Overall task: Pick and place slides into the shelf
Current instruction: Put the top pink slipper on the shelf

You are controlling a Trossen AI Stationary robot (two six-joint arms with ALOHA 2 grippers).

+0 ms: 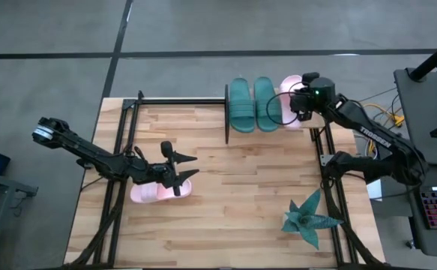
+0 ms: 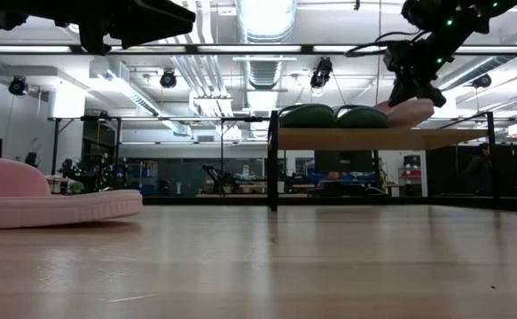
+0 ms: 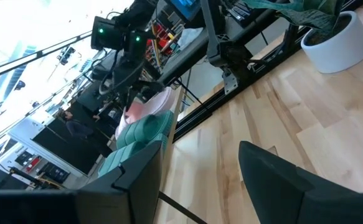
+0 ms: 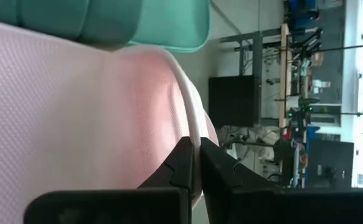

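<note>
The third slide — a pink slide (image 1: 288, 111) — is pinched at its edge by the clenched right gripper (image 1: 302, 101) at the shelf (image 1: 233, 131)'s three-o'clock end, beside two teal slides (image 1: 252, 103); it is best lowered flat before release. The left gripper (image 1: 175, 171) hovers released over the last pink slide (image 1: 149, 192).

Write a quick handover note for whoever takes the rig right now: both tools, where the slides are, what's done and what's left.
Right tool: shut on the edge of a pink slide, holding it at the shelf beside the two teal slides.
Left tool: open, above the second pink slide, which lies on the table.
Done: both teal slides shelved.
Left: release the first pink slide, then shelve the second.
</note>
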